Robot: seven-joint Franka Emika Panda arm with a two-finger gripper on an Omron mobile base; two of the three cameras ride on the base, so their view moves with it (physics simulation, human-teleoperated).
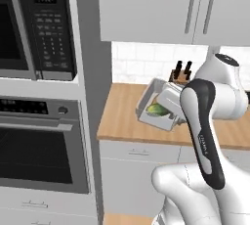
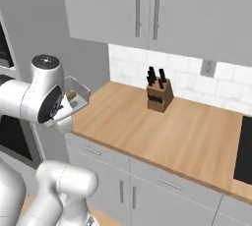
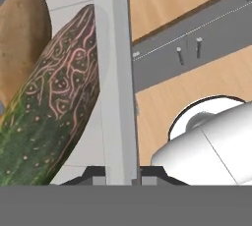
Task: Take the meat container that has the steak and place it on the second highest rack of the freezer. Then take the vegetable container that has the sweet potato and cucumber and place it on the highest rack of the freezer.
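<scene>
The gripper is clamped on the side wall of the vegetable container, held tilted over the floor in front of the wooden counter. Inside lie one cucumber and one sweet potato, seemingly touching. Counter rightward lies open.

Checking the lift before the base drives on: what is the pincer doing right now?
Pincer: shut on the wall of the vegetable container, which is lifted and tilted over the floor in front of the counter, with the cucumber and sweet potato inside.
</scene>
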